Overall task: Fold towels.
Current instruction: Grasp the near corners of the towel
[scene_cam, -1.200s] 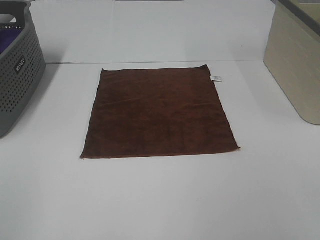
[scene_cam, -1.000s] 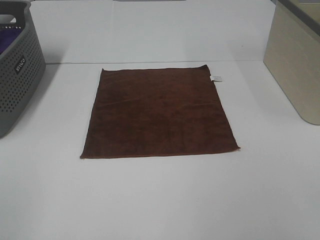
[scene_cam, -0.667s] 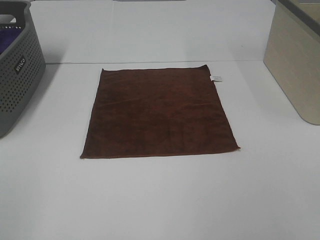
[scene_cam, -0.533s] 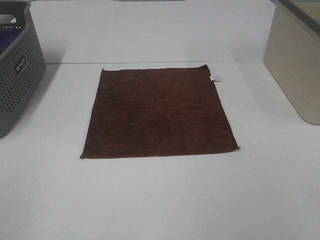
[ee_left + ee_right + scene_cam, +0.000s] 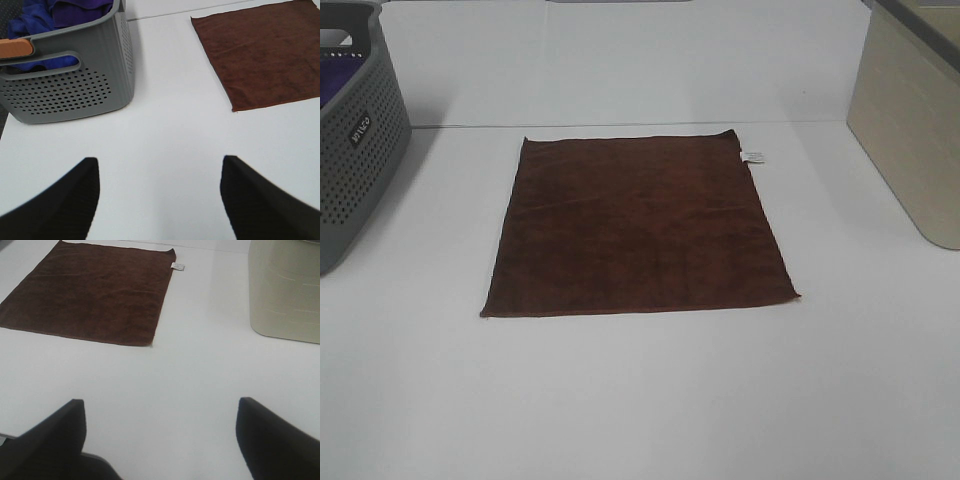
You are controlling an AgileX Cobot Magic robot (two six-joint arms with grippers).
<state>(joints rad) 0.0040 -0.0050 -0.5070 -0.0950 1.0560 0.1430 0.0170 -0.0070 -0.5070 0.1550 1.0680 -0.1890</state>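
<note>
The dark reddish-brown towel (image 5: 635,225) lies flat and spread out on the white table, with a small white tag (image 5: 752,156) at its far right corner. It also shows in the left wrist view (image 5: 262,50) and the right wrist view (image 5: 95,292). Neither gripper shows in the exterior high view. My left gripper (image 5: 159,200) is open and empty over bare table, short of the towel's near left corner. My right gripper (image 5: 161,440) is open and empty over bare table, short of the towel's near right corner.
A grey perforated basket (image 5: 350,140) stands at the left, holding blue and purple cloths (image 5: 55,12). A beige bin (image 5: 910,120) stands at the right edge; it also shows in the right wrist view (image 5: 285,290). White table (image 5: 640,400) surrounds the towel.
</note>
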